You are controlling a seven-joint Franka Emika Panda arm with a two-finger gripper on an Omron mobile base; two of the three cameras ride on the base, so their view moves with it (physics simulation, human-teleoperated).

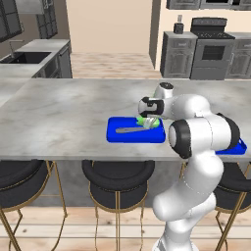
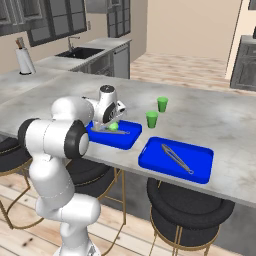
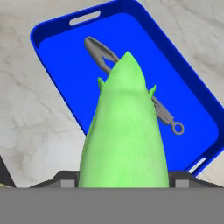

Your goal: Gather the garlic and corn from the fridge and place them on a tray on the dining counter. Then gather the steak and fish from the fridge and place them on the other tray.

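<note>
Here we have the corn (image 3: 124, 135) pinched between the gripper's (image 1: 148, 121) fingers, hanging over the near tray (image 3: 61, 65) on the dining counter (image 1: 59, 112). In the hand view its tip points toward twelve o'clock, crossing a pair of grey tongs (image 3: 103, 54) that lie in the tray from eleven to four. We judge the placing step is at hand: we should lower gently, set the corn on bare blue beside the tongs, then spread the fingers. The other tray (image 2: 200, 170) sits nearby.
</note>
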